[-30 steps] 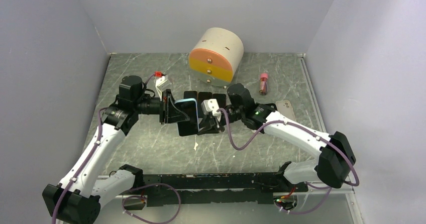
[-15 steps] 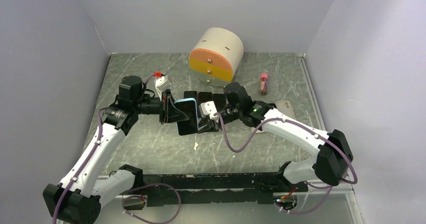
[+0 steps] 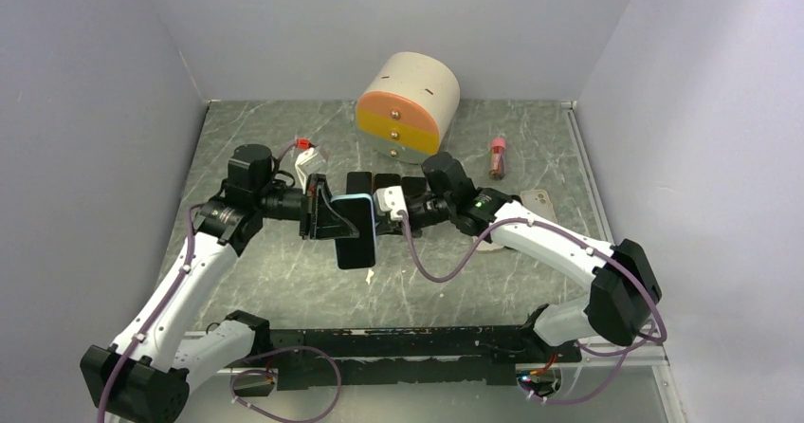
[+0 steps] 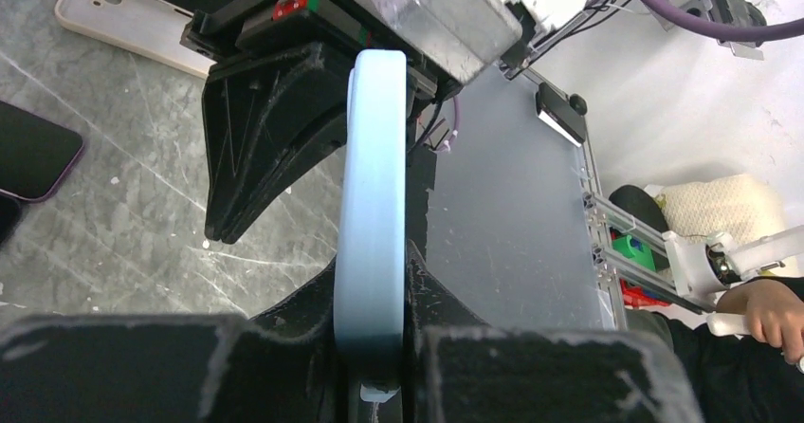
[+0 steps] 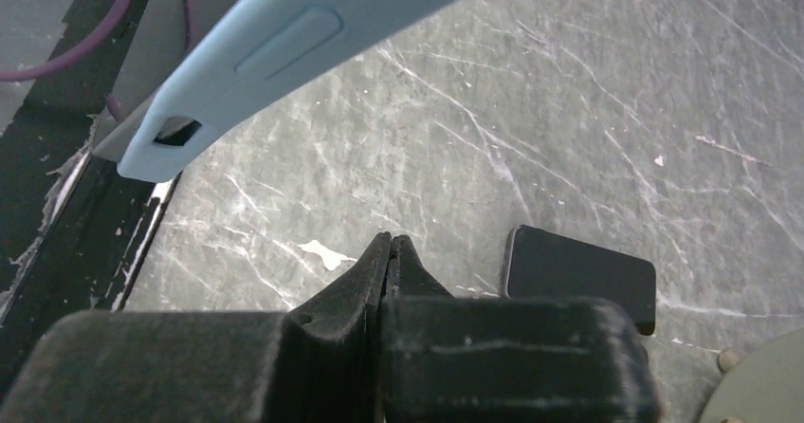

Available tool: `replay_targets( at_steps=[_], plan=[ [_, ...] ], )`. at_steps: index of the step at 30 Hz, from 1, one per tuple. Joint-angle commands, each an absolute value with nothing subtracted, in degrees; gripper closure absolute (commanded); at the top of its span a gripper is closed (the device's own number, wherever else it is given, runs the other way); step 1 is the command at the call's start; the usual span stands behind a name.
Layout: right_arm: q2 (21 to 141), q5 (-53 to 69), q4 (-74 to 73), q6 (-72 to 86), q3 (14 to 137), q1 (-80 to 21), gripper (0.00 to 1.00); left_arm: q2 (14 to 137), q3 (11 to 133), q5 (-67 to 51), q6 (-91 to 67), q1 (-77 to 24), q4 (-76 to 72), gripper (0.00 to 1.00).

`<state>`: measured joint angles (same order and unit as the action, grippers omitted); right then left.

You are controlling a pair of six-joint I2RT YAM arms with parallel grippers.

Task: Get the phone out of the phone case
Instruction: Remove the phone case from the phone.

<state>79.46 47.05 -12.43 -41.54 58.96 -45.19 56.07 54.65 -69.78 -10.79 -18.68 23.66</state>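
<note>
Overhead, you see the phone (image 3: 356,235), dark-faced in its blue phone case (image 3: 356,198), held above the table (image 3: 284,271). Left wrist view shows the left gripper (image 4: 372,290) clamped on its edge; right wrist shows the right gripper (image 5: 390,245) pinched together, empty.

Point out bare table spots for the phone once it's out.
Bare: front strip of the table ahead of the black rail; back-left corner beside the drawer unit. Crowded: centre, with left hand, right hand, the blue-cased phone and spare black phones.
</note>
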Motion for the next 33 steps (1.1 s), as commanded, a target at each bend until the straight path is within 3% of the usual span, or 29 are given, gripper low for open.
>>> replay_targets(
  at_steps=[1,3,7,12,33],
  plan=[
    [76.8,50.5,-6.6,-35.5,57.0,-44.2,0.98,54.3,56.7,-69.1,-10.9,-18.8,23.1,0.97],
    [75.3,51.7,-4.0,-32.6,54.5,-43.8,0.94,53.7,55.7,-66.6,-12.3,-18.8,21.4,0.98],
    [72.9,53.0,-0.2,-27.7,50.1,-43.5,0.74,53.1,53.5,-65.9,-15.9,-18.7,16.3,0.97],
    [71.7,55.8,1.5,-25.9,48.8,-43.6,0.63,53.2,52.9,-67.2,-17.1,-18.7,13.8,0.98],
    [73.2,63.5,8.7,-18.7,49.7,-43.9,0.49,53.8,51.5,-69.3,-20.4,-18.4,8.7,0.97]
  ],
)
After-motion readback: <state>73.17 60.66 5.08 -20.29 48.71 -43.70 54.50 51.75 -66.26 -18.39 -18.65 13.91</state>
